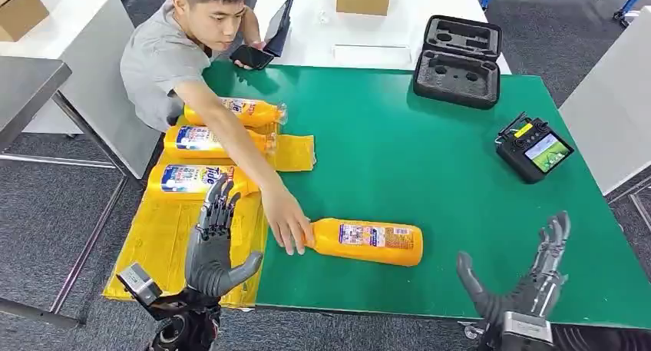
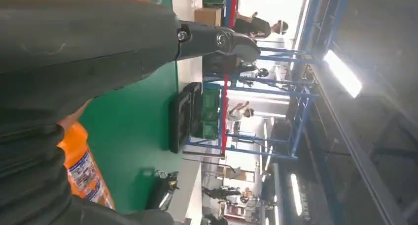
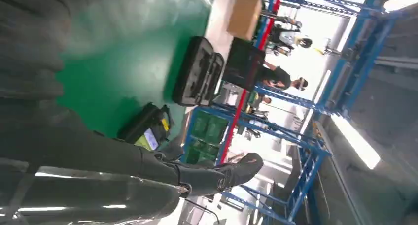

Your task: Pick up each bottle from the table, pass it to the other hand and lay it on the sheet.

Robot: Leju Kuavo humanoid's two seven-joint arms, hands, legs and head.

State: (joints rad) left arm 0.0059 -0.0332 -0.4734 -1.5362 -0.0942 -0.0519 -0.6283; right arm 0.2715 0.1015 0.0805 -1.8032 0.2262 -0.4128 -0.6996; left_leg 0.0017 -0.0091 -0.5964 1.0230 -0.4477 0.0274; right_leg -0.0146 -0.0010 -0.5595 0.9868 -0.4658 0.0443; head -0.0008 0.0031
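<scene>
A: Start with the hands. What are they doing?

B: The left hand (image 1: pixel 213 243) is raised over the near edge of the sheet (image 1: pixel 165 240), fingers spread and upright, holding nothing. The right hand (image 1: pixel 530 278) is up at the table's (image 1: pixel 430 151) near right corner, also splayed and empty.

A: And the bottle to be picked?

B: One bottle (image 1: pixel 368 241) lies on its side on the green table, between the two hands, nearer the left. A person's hand (image 1: pixel 288 226) rests on its cap end, the arm stretching across the sheet from the far left.

A: The sheet already has some?

B: Three laid bottles (image 1: pixel 203 140) in a row along the yellow sheet, the nearest just beyond the left hand's fingertips.

A: Then what worries you?

B: The person first. If either hand goes for the bottle while that hand is on it, they could collide or pinch fingers. Best to wait until the arm clears, I think.

A: Anything else?

B: The bottle is round and lying flat, so a glancing touch could roll it toward the near edge. And the left hand is close to the nearest laid bottle; a careless swing might knock it out of its row. The controller (image 1: pixel 533 147) on the right looks well clear.
</scene>
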